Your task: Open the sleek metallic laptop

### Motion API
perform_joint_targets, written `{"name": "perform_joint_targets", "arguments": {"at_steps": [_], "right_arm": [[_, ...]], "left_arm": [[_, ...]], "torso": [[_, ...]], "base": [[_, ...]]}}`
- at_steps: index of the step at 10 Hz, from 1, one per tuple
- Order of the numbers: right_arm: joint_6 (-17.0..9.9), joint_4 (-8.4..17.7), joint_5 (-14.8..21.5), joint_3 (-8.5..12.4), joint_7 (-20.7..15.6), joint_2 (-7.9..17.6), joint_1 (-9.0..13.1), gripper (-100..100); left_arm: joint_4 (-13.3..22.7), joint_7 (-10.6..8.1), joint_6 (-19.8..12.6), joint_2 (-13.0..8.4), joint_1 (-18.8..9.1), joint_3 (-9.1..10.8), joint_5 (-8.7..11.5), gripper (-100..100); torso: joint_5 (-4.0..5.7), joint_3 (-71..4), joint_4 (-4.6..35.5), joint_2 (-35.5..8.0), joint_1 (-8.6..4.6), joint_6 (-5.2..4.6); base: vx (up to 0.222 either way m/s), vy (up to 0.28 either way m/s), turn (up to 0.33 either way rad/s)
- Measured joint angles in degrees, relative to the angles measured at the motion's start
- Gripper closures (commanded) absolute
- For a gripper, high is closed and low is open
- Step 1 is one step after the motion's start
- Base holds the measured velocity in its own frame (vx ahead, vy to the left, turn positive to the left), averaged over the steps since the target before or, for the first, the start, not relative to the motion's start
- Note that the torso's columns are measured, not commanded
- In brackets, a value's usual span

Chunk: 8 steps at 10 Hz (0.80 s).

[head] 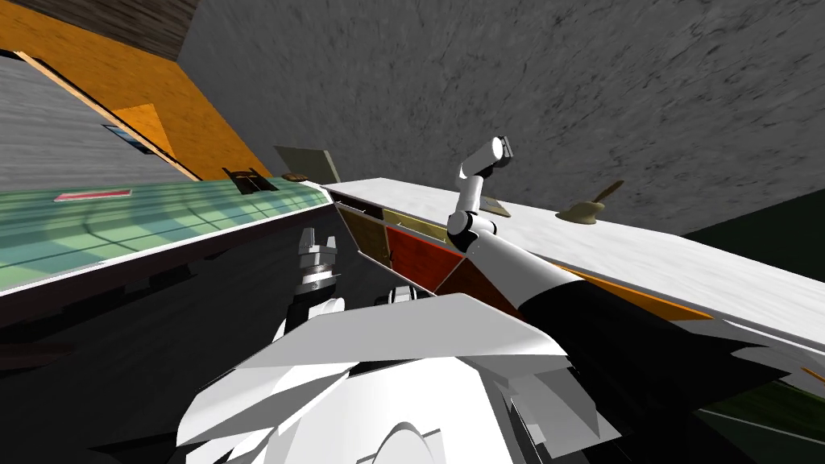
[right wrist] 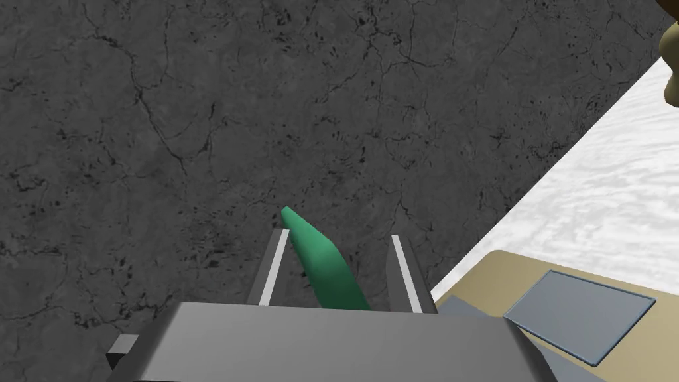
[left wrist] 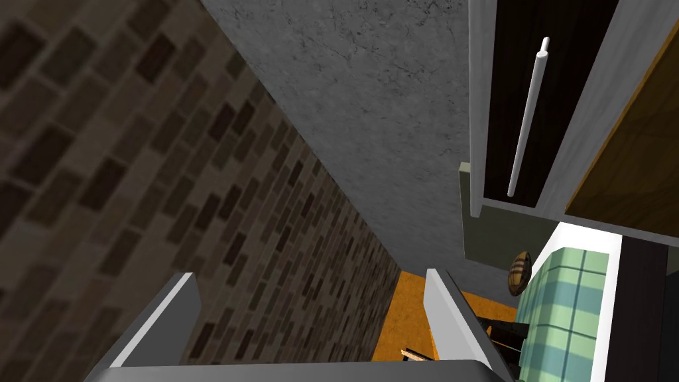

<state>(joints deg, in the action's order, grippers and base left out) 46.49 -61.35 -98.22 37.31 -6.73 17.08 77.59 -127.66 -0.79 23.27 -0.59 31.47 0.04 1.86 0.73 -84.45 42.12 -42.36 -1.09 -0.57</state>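
Note:
The laptop lies on the white counter, its tan base with a grey trackpad showing beside my right gripper. A curved, tapered green object, separate from the laptop, stands between that gripper's two fingers. It sits close to one finger, with a gap to the other. In the head view the right gripper is held high above the counter and the small tan laptop. My left gripper points up near my chest, open and holding nothing.
A tan brush-like object rests on the counter to the right of the laptop. A rough grey wall rises behind the counter. Red and orange cabinet fronts lie below it. A green checked surface stretches to the left.

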Motion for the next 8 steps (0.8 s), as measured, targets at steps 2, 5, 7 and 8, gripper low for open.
{"name": "perform_joint_targets", "arguments": {"at_steps": [2, 5, 7, 8], "right_arm": [[0.3, 1.7, 3.9, -0.5, 1.6, 1.5, -2.2, 100], [-2.3, -0.5, 9.0, -0.4, -0.5, 4.3, -6.8, 100], [-3.9, -1.0, 12.3, -0.1, -0.9, 7.9, -10.9, 100], [-3.7, 0.1, 14.2, -0.5, -0.9, 9.7, -12.1, 100]], "left_arm": [[0.0, 0.0, 0.0, 0.0, 0.0, 0.0, 0.0, 0], [0.0, 0.0, 0.0, 0.0, 0.0, 0.01, 0.0, 0], [0.0, 0.0, 0.0, 0.0, 0.0, 0.0, 0.0, 0], [0.0, 0.0, 0.0, 0.0, 0.0, 0.0, 0.0, 0]], "torso": [[-0.14, -0.2, -0.2, 0.3, 0.36, 0.37], [-0.86, -0.2, 0.2, 0.1, 1.29, 0.49], [-0.89, 0.1, 0.4, -0.3, 1.13, 0.62], [-0.82, 0.1, 0.3, -0.3, 1.02, 0.47]], "base": [[0.006, 0.007, -0.02], [0.098, 0.118, -0.327], [-0.014, -0.018, 0.058], [-0.013, -0.017, 0.048]]}}
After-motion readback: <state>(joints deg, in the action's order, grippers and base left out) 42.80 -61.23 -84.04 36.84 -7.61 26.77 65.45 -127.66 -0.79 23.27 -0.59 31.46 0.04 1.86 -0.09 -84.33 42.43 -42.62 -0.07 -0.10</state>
